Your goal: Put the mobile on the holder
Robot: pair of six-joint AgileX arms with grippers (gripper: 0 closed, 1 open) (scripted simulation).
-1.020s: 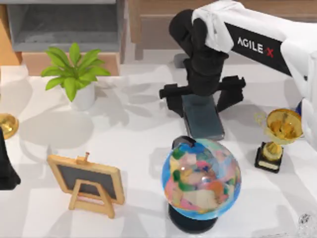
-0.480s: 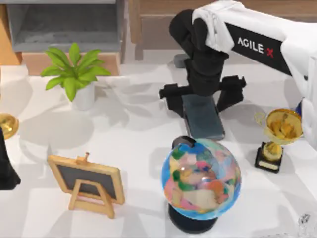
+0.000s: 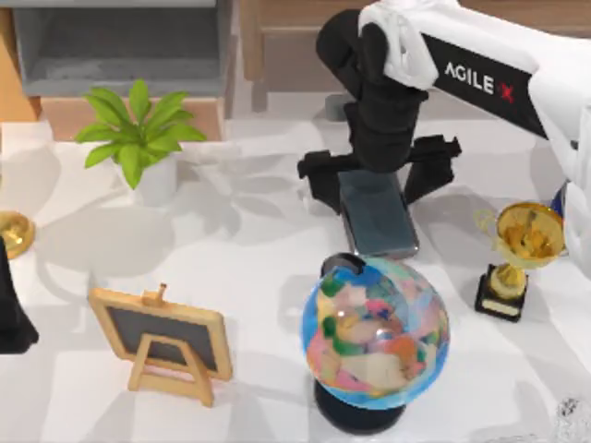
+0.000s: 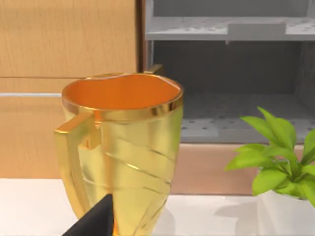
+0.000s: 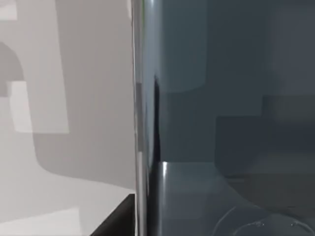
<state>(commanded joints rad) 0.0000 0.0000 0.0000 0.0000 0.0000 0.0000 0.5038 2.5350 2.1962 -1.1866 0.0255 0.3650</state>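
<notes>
The mobile (image 3: 379, 222) is a dark glossy slab lying flat on the white table just behind the globe (image 3: 376, 330). In the right wrist view its screen (image 5: 226, 118) is very close. My right gripper (image 3: 376, 175) holds the mobile's far end, closed, with one black finger on each side of it. A small grey piece (image 3: 334, 109) peeks out behind the right wrist; I cannot tell whether it is the holder. My left gripper (image 3: 11, 309) sits parked at the table's left edge, facing a gold cup (image 4: 123, 147).
A wood-framed small blackboard (image 3: 164, 340) stands front left. A potted plant (image 3: 138, 138) is at the back left. A gold trophy (image 3: 519, 254) stands right of the mobile. A grey shelf unit (image 3: 120, 46) and wooden furniture line the back.
My right gripper has shifted slightly toward the back of the table. The mobile has moved with it, and the left arm has not moved.
</notes>
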